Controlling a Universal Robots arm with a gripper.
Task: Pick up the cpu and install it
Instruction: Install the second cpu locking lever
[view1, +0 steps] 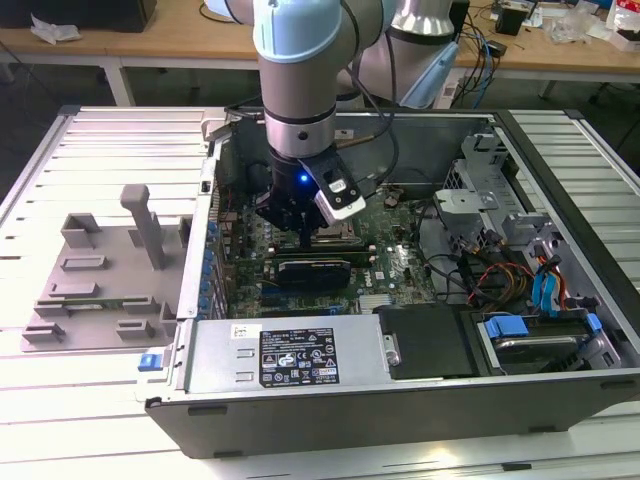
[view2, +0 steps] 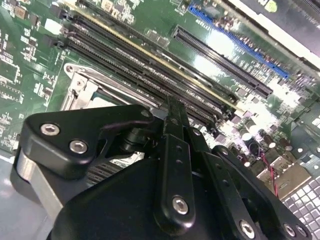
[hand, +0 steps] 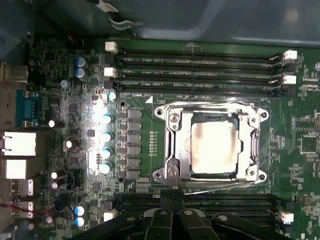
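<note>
1. Inside an open grey desktop computer case (view1: 330, 410) lying on a pale slatted metal table (view1: 90, 420), a green motherboard (hand: 60, 70) sits exposed, with a grey moulded plastic tray (view1: 95, 275) on the table just beside the case toward the exterior view's left.
2. Long black memory slots (hand: 200, 62) run along one side of a dark square socket frame with a metal rim (hand: 170, 145); a second set of slots (hand: 220, 200) lies on the frame's other side.
3. Seated in that socket frame is the cpu (hand: 214, 147), a small flat square chip with a pale silver metal top.
4. The arm's black gripper (view1: 303, 236) hangs low over the motherboard, near the socket.
5. Its fingers are together; no object is seen in them.
</note>
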